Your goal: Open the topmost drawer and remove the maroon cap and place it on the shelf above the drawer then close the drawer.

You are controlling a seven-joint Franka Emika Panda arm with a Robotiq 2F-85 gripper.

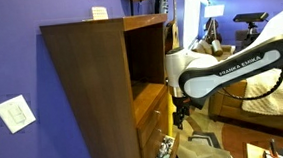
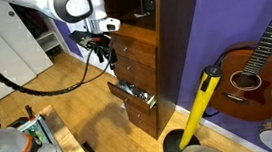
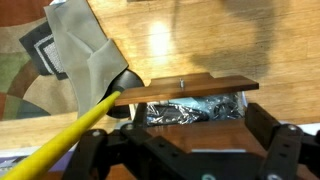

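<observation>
The tall brown cabinet shows in both exterior views. Its topmost drawer (image 2: 137, 38) sits shut just under the open compartment, whose floor is the shelf (image 2: 141, 19). My gripper (image 2: 100, 49) hangs open in front of that drawer's face, a little apart from it, with nothing between its fingers. In an exterior view the gripper (image 1: 181, 108) hangs beside the drawer fronts (image 1: 151, 106). The wrist view looks down past the open gripper (image 3: 190, 150) onto a lower drawer. The maroon cap is hidden.
A lower drawer (image 2: 136, 92) stands pulled out, holding plastic-wrapped items (image 3: 195, 110); its knobbed front (image 3: 185, 87) points away from the cabinet. A yellow post with a round black base stands by the cabinet. A guitar (image 2: 251, 75) rests against the purple wall.
</observation>
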